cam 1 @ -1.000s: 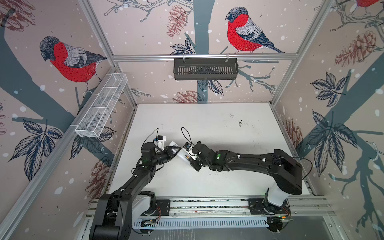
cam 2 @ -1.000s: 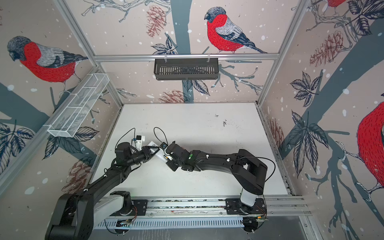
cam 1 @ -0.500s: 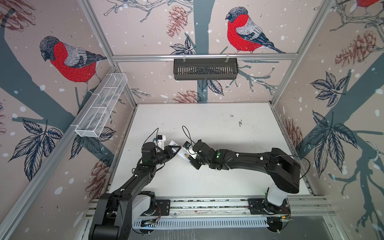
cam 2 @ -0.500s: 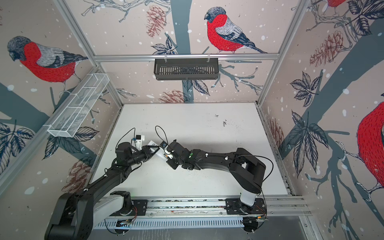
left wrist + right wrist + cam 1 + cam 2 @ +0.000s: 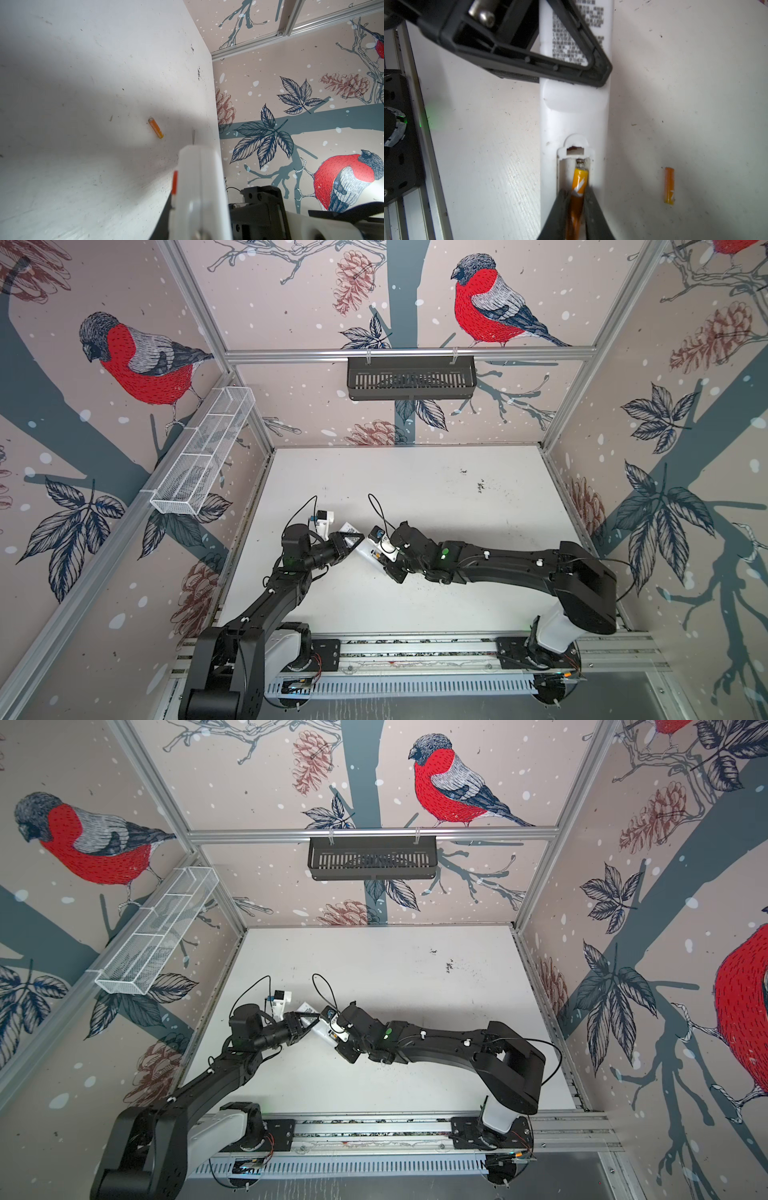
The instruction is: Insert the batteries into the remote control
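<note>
The white remote control (image 5: 573,116) is held back side up just over the table, its battery compartment uncovered. My left gripper (image 5: 347,541) is shut on its labelled end, one black triangular finger (image 5: 529,52) lying across it. My right gripper (image 5: 576,195) is shut on one of the orange batteries (image 5: 579,180), which lies in the compartment with its tip against the spring. The other battery (image 5: 669,186) lies loose on the table beside the remote and is also seen from the left wrist (image 5: 155,128). In both top views the grippers meet at the remote (image 5: 365,549) (image 5: 322,1031).
The white table (image 5: 415,489) carries a few dark specks. A black basket (image 5: 411,379) hangs on the back wall and a white mesh basket (image 5: 203,456) on the left wall. The arms' mounting rail (image 5: 415,651) runs along the front edge.
Little differs. The right arm has shifted slightly at the remote, and the left arm has stayed where it was with the remote.
</note>
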Controlling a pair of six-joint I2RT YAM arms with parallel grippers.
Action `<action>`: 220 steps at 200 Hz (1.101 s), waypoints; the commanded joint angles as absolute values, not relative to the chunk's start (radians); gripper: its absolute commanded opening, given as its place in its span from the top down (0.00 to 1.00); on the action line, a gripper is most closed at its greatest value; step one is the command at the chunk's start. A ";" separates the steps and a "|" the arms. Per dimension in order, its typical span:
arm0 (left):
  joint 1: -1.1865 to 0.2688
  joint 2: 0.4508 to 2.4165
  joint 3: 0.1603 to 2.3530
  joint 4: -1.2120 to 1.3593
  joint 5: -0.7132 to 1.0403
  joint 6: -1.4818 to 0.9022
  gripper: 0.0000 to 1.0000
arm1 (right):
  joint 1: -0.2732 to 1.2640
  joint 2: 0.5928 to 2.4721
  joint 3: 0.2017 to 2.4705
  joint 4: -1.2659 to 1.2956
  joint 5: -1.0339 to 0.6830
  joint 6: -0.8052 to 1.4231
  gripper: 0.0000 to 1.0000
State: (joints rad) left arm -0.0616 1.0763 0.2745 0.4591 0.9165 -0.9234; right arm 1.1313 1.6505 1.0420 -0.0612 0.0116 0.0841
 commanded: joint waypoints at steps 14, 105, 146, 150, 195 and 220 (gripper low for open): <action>-0.057 1.084 0.273 0.550 1.026 -0.967 1.00 | 1.136 1.618 1.036 -0.102 0.058 0.121 0.77; -0.044 1.098 0.270 0.566 1.028 -0.973 1.00 | 1.143 1.541 1.048 -0.165 -0.022 0.119 0.69; -0.034 1.097 0.270 0.559 1.020 -0.966 1.00 | 1.151 1.512 1.039 -0.169 -0.051 0.119 0.68; -0.034 1.097 0.270 0.559 1.020 -0.966 1.00 | 1.151 1.509 1.039 -0.171 -0.052 0.121 0.68; -0.032 1.089 0.270 0.553 1.020 -0.966 1.00 | 1.148 1.513 1.020 -0.184 -0.001 0.132 0.78; -0.031 1.086 0.270 0.555 1.023 -0.966 1.00 | 1.144 1.531 1.021 -0.186 0.018 0.130 0.79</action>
State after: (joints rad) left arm -0.0345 1.0916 0.2687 0.5117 1.0088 -0.9691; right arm 1.1477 1.5177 1.0206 -0.1871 -0.0189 0.1272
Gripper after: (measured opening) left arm 0.211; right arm 0.209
